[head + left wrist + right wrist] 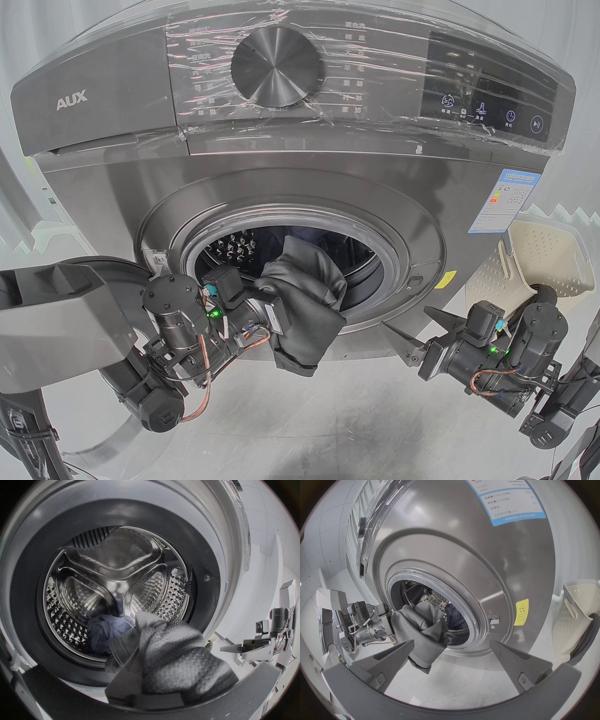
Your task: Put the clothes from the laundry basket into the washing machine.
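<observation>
A dark grey garment (306, 306) hangs half over the lower rim of the washing machine's round opening (400, 250), its top inside the drum (115, 567) and its tail dangling outside. My left gripper (278, 306) is shut on the garment (175, 661) at the opening's lower left, and the cloth covers its fingers. A blue garment (103, 630) lies at the bottom of the drum. My right gripper (415, 331) stands open and empty, low to the right of the opening. The cream laundry basket (550, 256) stands to the machine's right.
The machine's door (62, 325) is swung open at the left, close beside my left arm. Bare grey floor (350, 425) lies in front of the machine. The basket (575, 620) leans against the machine's right side, just behind my right arm.
</observation>
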